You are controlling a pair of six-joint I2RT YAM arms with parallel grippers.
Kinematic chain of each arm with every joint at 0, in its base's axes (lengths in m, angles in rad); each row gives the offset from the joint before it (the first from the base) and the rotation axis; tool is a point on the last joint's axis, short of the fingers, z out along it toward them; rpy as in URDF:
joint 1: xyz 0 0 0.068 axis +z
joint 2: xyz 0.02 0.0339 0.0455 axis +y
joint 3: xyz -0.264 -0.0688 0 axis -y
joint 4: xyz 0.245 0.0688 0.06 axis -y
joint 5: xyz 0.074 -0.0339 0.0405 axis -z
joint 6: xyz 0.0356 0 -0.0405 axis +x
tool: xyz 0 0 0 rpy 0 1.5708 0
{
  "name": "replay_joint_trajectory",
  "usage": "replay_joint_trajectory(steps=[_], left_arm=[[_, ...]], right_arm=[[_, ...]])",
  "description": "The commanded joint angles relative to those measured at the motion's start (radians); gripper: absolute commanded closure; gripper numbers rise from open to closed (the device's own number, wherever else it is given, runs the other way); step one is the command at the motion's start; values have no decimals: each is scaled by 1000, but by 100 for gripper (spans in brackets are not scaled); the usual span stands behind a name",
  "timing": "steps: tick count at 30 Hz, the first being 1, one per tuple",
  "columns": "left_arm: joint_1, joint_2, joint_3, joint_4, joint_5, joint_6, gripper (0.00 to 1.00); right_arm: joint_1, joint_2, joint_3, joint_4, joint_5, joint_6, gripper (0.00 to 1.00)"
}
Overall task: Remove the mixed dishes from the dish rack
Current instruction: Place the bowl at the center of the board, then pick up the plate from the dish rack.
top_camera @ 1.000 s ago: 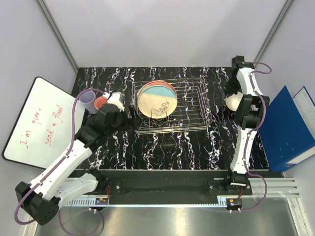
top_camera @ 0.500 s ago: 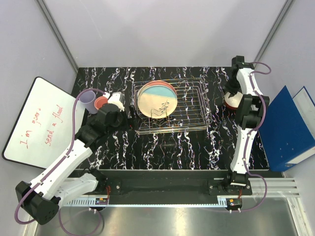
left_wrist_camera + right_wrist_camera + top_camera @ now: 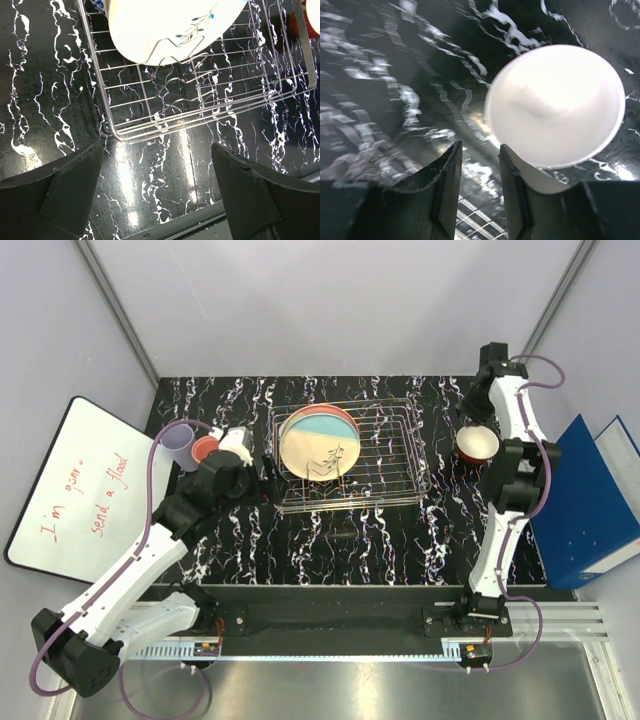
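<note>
The silver wire dish rack (image 3: pixel 385 462) stands mid-table. Two large plates lean in its left part, the cream/blue one (image 3: pixel 318 445) in front and the cream/pink one's rim (image 3: pixel 345 415) behind. My left gripper (image 3: pixel 266 472) is open and empty by the rack's near left corner; its wrist view shows the rack (image 3: pixel 200 105) and the cream plate (image 3: pixel 165 25) beyond my gripper (image 3: pixel 157 172). A red bowl, white inside (image 3: pixel 477 443), stands on the table right of the rack. My right gripper (image 3: pixel 473 408) hangs just behind it, slightly open and empty (image 3: pixel 480 165), the bowl (image 3: pixel 555 105) beside it.
A lavender cup (image 3: pixel 180 445) and a small red dish (image 3: pixel 205 448) stand on the table left of the rack. A whiteboard (image 3: pixel 75 485) lies off the left edge and blue folders (image 3: pixel 585 500) off the right edge.
My right gripper has let go of the red bowl and drawn back toward the far edge; the bowl now stands alone on the table. My left arm has not moved.
</note>
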Motion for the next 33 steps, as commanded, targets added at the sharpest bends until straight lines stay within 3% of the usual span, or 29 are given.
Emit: replay_joint_trajectory(steps=[1, 6, 10, 16, 20, 23, 28, 33], left_arm=[[-4, -3, 84, 38, -31, 27, 6], [-4, 21, 152, 20, -62, 54, 4], [-3, 78, 208, 17, -97, 82, 4], [19, 271, 389, 12, -80, 96, 2], [40, 359, 500, 15, -31, 67, 2], [40, 354, 489, 20, -66, 56, 2], [40, 281, 387, 87, -74, 57, 2], [45, 290, 385, 92, -63, 85, 2]], right_arm=[[5, -195, 29, 98, -59, 54, 56], [15, -274, 68, 95, -113, 74, 53], [105, -348, 16, 124, -134, 57, 53], [258, -581, -289, 408, -242, 19, 52], [328, -629, -464, 564, -303, -65, 46], [333, -675, -648, 761, -429, -136, 43], [337, -637, -681, 749, -574, -306, 45], [341, -595, -758, 866, -677, -337, 51]])
